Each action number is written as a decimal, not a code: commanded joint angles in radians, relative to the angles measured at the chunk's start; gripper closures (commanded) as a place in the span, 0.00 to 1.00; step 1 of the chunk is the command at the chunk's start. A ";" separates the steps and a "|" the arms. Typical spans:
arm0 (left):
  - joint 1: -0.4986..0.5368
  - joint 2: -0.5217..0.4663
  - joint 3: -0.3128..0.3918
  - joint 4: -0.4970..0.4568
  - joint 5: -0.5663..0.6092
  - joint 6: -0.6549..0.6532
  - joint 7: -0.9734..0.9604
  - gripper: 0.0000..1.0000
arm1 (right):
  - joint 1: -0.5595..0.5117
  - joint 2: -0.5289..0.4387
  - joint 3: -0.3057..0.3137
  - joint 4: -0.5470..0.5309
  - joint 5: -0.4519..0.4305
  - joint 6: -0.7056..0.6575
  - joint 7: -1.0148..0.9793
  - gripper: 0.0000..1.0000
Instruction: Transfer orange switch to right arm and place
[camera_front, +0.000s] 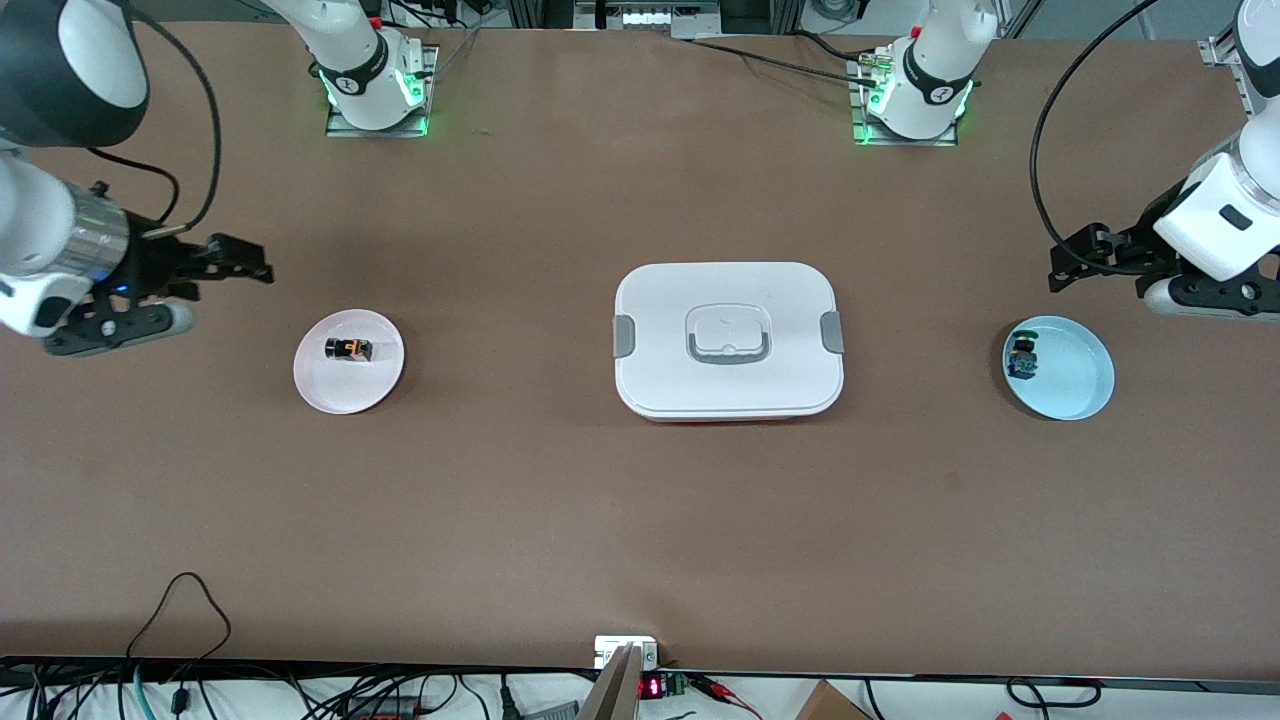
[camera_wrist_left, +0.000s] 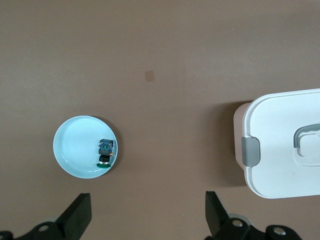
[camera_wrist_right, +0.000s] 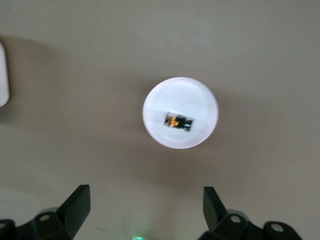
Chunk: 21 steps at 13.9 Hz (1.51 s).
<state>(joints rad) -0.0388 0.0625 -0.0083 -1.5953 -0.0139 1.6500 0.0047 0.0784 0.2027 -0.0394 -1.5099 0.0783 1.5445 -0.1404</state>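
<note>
The orange switch (camera_front: 349, 349), black with an orange band, lies on its side on a pale pink plate (camera_front: 325, 390) toward the right arm's end of the table. It also shows on that plate (camera_wrist_right: 200, 95) in the right wrist view (camera_wrist_right: 178, 121). My right gripper (camera_front: 245, 258) is open and empty, up over bare table beside the pink plate; its fingers stand wide apart in the right wrist view (camera_wrist_right: 145, 192). My left gripper (camera_front: 1070, 262) is open and empty, up over bare table beside a light blue plate (camera_front: 1075, 385), and it also shows in the left wrist view (camera_wrist_left: 148, 200).
A small switch with green and blue parts (camera_front: 1022, 357) lies in the light blue plate (camera_wrist_left: 75, 145), seen too in the left wrist view (camera_wrist_left: 105, 151). A white lidded box (camera_front: 728, 340) with grey latches stands at the table's middle.
</note>
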 joint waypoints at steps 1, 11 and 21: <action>-0.004 -0.003 -0.004 0.017 -0.001 -0.019 -0.006 0.00 | -0.012 0.007 -0.019 0.026 -0.031 0.012 0.146 0.00; -0.004 -0.003 -0.001 0.041 -0.003 -0.041 -0.006 0.00 | -0.012 -0.170 -0.062 -0.230 -0.078 0.195 0.114 0.00; -0.009 -0.003 -0.030 0.046 -0.001 -0.049 -0.014 0.00 | -0.006 -0.154 -0.056 -0.079 -0.066 0.042 0.110 0.00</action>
<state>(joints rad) -0.0426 0.0622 -0.0390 -1.5667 -0.0139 1.6237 0.0040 0.0703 0.0419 -0.1000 -1.6200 0.0116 1.6054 -0.0181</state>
